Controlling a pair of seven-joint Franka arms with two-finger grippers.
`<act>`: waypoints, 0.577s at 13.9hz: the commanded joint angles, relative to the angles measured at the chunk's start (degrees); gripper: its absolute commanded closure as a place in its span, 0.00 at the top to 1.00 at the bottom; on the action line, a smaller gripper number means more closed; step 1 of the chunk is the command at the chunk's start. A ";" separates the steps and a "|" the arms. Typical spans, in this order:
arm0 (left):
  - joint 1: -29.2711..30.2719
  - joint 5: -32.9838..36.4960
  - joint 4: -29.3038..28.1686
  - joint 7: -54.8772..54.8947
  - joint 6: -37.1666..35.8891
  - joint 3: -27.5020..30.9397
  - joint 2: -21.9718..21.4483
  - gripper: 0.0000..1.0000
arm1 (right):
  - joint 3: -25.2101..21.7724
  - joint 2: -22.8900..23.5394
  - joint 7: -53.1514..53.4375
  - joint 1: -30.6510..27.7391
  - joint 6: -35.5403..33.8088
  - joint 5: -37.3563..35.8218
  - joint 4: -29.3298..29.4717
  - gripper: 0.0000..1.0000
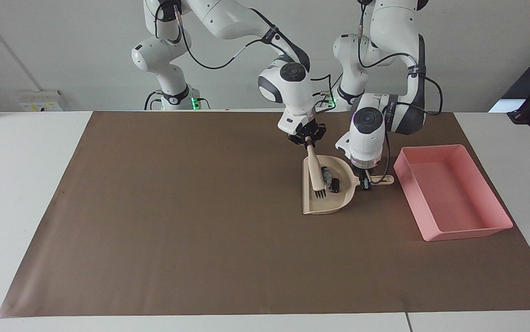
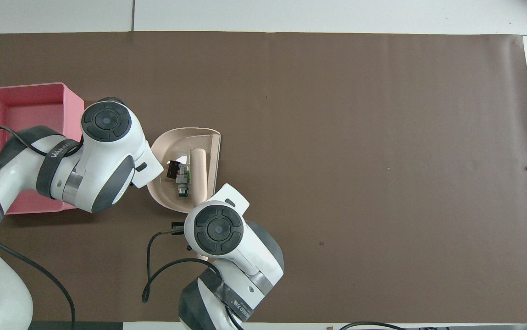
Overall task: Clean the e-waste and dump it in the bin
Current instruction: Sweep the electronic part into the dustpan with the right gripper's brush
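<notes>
Right end effector (image 1: pixel 309 144) clamped on the brush (image 1: pixel 315 173) handle, bristles in the dustpan (image 1: pixel 325 206). E-waste (image 1: pixel 329 179) lies loose in the pan beside them: light, hard scraps, likely to slide if tipped. Left end effector (image 1: pixel 365 181) grips the pan's handle, the proper hold. Bin (image 1: pixel 472 230) nearby, toward the left arm's end of the counter (image 1: pixel 25 152).

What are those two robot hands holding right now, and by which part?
The right gripper holds the brush by its handle's top end; its bristles are in the dustpan. The left gripper holds the dustpan by its handle.
</notes>
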 commanded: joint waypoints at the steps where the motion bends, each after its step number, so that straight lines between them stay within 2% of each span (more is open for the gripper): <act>1: 0.86 -1.41 -3.37 1.09 4.75 -0.07 -1.48 0.00 | -0.07 -5.00 -1.42 -1.12 -7.01 -1.00 0.20 0.00; 5: 1.38 -2.03 -4.08 1.00 5.65 -0.07 -2.89 0.00 | -0.16 -14.75 -2.30 -7.08 -20.45 -1.36 0.02 0.00; 8: 2.17 -4.22 -2.94 3.97 0.75 0.19 -6.14 0.00 | -0.16 -19.16 -3.17 -14.28 -29.43 -6.34 0.29 0.00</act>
